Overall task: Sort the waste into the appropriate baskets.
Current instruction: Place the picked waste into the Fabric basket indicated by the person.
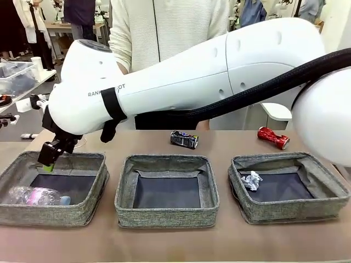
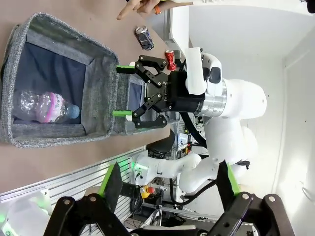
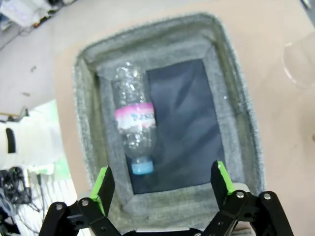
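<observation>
- Right gripper [image 1: 48,158] reaches across and hovers over the far side of the left basket [image 1: 55,215]. Its jaws are wide open with nothing between the pads.
- The bottle [image 1: 38,195] lies on its side on the floor of the left basket, along the near-left side and clear of the fingers. The right wrist view shows it flat with the blue cap toward the gripper. Counts as sorted.
- The paper wad [image 1: 252,180] sits in the right basket [image 1: 290,211], at its far-left corner. Also done.
- The middle basket [image 1: 167,216] has nothing in it yet.
- Still out on the table [image 1: 164,241]:
  - The dark can [image 1: 184,139] is toward the far edge, beyond the middle basket.
  - The red can [image 1: 273,137] is toward the far edge, beyond the right basket.
  - The clear cup [image 3: 301,59] stands just outside the left basket, seen at the edge of the right wrist view.
- Left gripper [image 2: 167,182] is held well off the baskets, with its jaws open and empty.
- Progress estimate: two items binned, three to go. The middle basket is likely for the cans, but that can't be confirmed from here.
- Next call: lift the right arm clear of the left basket, then go for the nearest loose item.
</observation>
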Available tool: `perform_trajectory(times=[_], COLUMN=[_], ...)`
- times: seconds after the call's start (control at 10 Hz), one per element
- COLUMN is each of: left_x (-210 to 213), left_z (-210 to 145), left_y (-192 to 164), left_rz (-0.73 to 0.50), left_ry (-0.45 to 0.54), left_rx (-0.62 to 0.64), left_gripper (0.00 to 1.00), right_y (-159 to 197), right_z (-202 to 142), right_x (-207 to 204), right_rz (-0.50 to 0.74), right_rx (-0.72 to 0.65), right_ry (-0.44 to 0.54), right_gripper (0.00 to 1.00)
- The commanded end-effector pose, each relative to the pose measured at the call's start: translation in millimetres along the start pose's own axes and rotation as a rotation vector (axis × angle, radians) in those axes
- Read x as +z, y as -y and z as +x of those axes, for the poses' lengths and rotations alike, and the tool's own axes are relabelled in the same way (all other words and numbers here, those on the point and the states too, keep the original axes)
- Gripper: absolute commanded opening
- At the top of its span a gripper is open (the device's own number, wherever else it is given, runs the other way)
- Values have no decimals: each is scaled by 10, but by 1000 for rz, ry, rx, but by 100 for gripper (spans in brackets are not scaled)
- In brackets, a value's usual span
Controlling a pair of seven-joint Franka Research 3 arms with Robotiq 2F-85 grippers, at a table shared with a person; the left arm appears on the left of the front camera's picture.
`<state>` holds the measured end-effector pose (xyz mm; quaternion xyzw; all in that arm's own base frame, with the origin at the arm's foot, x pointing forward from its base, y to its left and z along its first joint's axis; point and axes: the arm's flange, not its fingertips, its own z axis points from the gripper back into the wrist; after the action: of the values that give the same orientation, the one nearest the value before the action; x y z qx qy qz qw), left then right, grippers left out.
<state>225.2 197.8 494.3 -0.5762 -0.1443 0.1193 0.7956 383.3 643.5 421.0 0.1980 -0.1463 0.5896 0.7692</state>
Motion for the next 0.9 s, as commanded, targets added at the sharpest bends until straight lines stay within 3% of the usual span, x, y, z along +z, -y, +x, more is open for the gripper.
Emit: perform_trajectory(times=[0.0,0.2,0.4,0.6,0.8], left_x=[13,-40,-408,-851,-1347], left_z=[22,46,97,138,99], left_y=[7,14,-34,-122,-127], left_rz=[-23,-54,-105,-119,-170], left_ry=[-7,-24,-108,-226,-342], left_rx=[-24,-45,-88,-96,-145], left_gripper=[100,100,100,100,100], right_y=[14,45,48,-200,-464], right_z=[-59,-117,-544,-1319,-2256], right_x=[87,250,843,1557,2182], right_rz=[-12,2,48,49,195], right_rx=[-19,-105,-347,-462,-669], right_ry=[10,6,-4,39,121], right_gripper=[100,100,100,100,100])
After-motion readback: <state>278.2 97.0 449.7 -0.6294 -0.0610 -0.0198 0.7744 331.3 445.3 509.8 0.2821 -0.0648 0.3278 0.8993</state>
